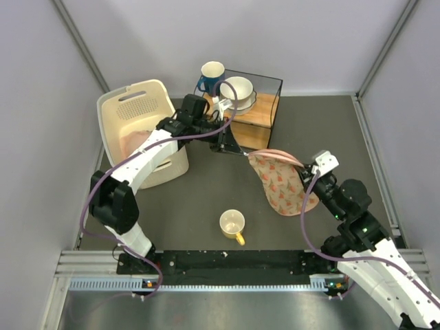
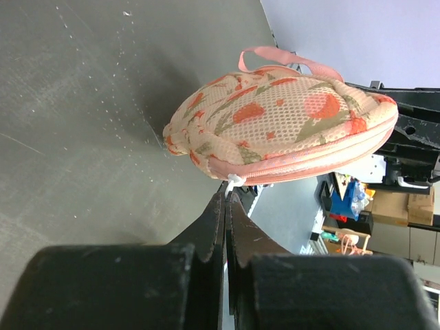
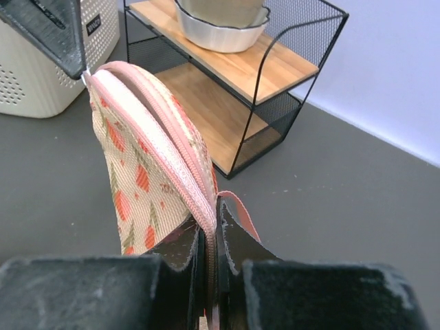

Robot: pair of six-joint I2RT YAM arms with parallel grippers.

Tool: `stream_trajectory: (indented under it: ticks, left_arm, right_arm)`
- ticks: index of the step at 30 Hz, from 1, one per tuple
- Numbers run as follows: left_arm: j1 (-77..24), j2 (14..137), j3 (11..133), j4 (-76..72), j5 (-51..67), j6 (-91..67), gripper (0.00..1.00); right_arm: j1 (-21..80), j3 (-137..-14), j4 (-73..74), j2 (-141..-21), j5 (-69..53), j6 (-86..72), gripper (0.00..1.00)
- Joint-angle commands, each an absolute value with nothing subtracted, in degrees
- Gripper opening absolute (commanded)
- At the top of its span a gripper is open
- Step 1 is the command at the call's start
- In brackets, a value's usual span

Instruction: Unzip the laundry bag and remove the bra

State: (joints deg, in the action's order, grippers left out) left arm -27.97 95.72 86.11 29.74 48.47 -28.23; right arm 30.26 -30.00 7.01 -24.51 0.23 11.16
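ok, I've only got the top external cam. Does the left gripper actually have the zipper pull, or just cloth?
Observer: The pull. In the left wrist view the left gripper is shut on a small white pull at the seam of the laundry bag.
Operator: And the right?
Observer: In the right wrist view the right gripper is clamped on the bag's pink zip edge, right beside the pink loop.
Operator: Any gap in the zip?
Observer: Yes, between the grippers. The stretch of zip in the right wrist view looks open, and its two pink edges stand apart.
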Motion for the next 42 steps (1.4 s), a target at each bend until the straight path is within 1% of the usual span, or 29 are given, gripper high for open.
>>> stream_trajectory:
  ticks: [1,4,8,10,11,12,13,14,15,16,19,21,22,23,24,25,26,27,28,30,31,33,35,36,39,42]
  left_arm:
    - [-26.89,93.95,83.15,25.84,46.76,-28.74,0.0]
    - [-27.94,94.57,82.27,25.84,45.97,-28.04,0.0]
    - [-28.65,95.01,81.12,25.66,44.92,-28.21,0.0]
    - [-28.57,95.27,81.3,25.75,43.69,-28.47,0.01]
    - [-28.48,95.45,81.73,26.45,43.07,-28.56,0.13]
    - [-28.3,95.45,82.61,27.15,42.72,-28.74,0.33]
    - [-28.3,95.28,82.88,27.51,41.76,-28.83,0.61]
    - [-28.3,94.75,83.14,27.42,40.62,-29.18,0.72]
    - [-28.3,93.44,83.14,27.42,38.17,-29.27,0.79]
    - [-28.3,92.82,83.23,27.42,37.45,-29.35,0.93]
    - [-28.3,91.41,84.2,28.38,35.77,-28.83,0.94]
    - [-28.3,91.23,84.81,29.35,36.03,-28.48,0.94]
    - [-28.3,91.23,84.81,29.88,36.12,-28.3,0.94]
    - [-28.3,91.06,84.64,29.97,36.12,-28.13,0.94]
    - [-28.3,90.97,84.46,29.97,36.21,-28.13,0.94]
    - [-28.3,90.97,84.29,29.97,36.38,-28.13,0.94]
    - [-28.3,90.88,84.2,30.06,36.47,-28.04,0.94]
    - [-28.3,90.88,84.2,30.15,36.74,-27.95,0.94]
    - [-28.3,90.7,84.2,30.23,36.91,-27.95,0.94]
    - [-28.3,90.53,84.37,30.23,37.18,-27.95,0.94]
    - [-28.3,90.53,84.37,30.32,37.35,-27.86,0.94]
    - [-28.3,90.18,84.55,30.59,37.53,-27.77,0.95]
    - [-28.3,89.74,84.29,30.59,37.7,-27.69,0.95]
    - [-28.3,89.82,84.11,30.5,37.88,-27.6,0.95]
    - [-28.39,89.65,83.76,30.59,38.41,-27.6,0.94]
    - [-28.56,89.91,83.32,30.59,38.58,-27.6,0.95]
  right_arm:
    - [30.23,-30.67,0.88,-21.71,8.26,6.94,0.0]
    - [30.15,-32.33,2.54,-22.76,8.0,7.47,0.0]
    - [30.23,-36.29,8.06,-28.37,6.07,8.88,0.0]
    - [30.23,-39.44,10.45,-33.29,5.89,7.04,0.0]
    - [30.23,-40.59,13.24,-34.88,6.24,5.81,0.0]
    - [30.23,-41.74,14.58,-38.46,6.33,3.19,0.0]
    - [30.23,-43.84,15.98,-40.24,6.33,1.86,0.0]
    - [30.23,-44.73,17.74,-41.73,5.98,0.63,0.0]
    - [30.23,-45.35,18.19,-43.31,5.45,-2.34,0.0]
    - [30.23,-45.96,18.37,-45.94,5.45,-3.68,0.0]
    - [30.23,-47.19,19.07,-51.91,5.1,-7.64,0.0]
    - [30.15,-47.98,20.29,-54.74,7.02,-10.61,0.0]
    - [30.23,-48.86,21.0,-57.63,9.99,-12.03,0.0]
    - [30.23,-49.39,21.88,-58.79,11.5,-13.61,0.07]
    - [30.15,-49.92,22.67,-60.28,13.25,-16.58,0.22]
    - [29.97,-51.4,25.11,-61.51,14.49,-18.0,0.55]
    - [29.88,-52.29,26.35,-63.7,14.15,-18.63,0.61]
    - [29.8,-53.25,27.67,-64.42,13.98,-19.07,0.65]
    - [29.71,-54.31,28.82,-64.95,14.06,-18.99,0.77]
    - [29.62,-54.49,29.27,-64.69,14.67,-19.25,0.77]
    - [29.53,-54.06,29.53,-64.17,16.16,-19.77,0.83]
    - [26.99,-53.09,29.97,-61.63,14.95,-21.35,0.82]
    - [24.01,-50.72,30.15,-59.69,11.18,-23.11,0.8]
    - [20.34,-48.54,30.23,-57.68,9.51,-24.94,0.79]
    - [14.09,-43.53,30.59,-55.55,3.44,-28.38,0.79]
    - [11.52,-39.65,30.5,-55.11,-1.39,-30.85,0.77]
